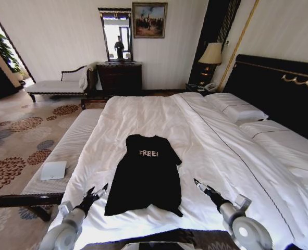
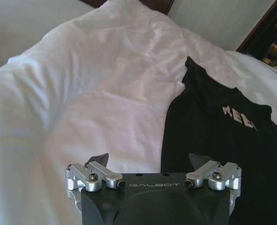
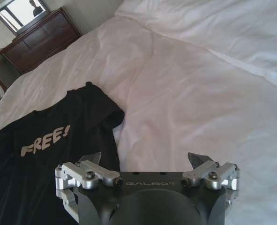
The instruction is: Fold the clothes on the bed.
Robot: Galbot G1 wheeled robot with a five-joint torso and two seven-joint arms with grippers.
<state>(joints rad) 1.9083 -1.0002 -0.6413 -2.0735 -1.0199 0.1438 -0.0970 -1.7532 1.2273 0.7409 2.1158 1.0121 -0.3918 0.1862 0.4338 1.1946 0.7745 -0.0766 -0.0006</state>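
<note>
The clothes are one black T-shirt (image 1: 146,174) with white "FREE!" lettering, spread flat on the white bed (image 1: 143,112), collar pointing away from me. My left gripper (image 1: 97,189) hovers open just off the shirt's near left corner. In the left wrist view the shirt (image 2: 213,140) lies beside the open left gripper (image 2: 148,160), over the sheet. My right gripper (image 1: 199,185) hovers open over bare sheet off the shirt's near right corner. The right wrist view has the shirt (image 3: 44,154) under one finger of the open right gripper (image 3: 145,158). Neither gripper holds anything.
White pillows (image 1: 237,109) lie before the dark headboard (image 1: 279,86) on the right. A padded bench (image 1: 73,148) with a white box (image 1: 53,170) runs along the bed's left side. A chaise (image 1: 57,86), a dresser (image 1: 120,77) and a lamp (image 1: 212,54) stand at the far wall.
</note>
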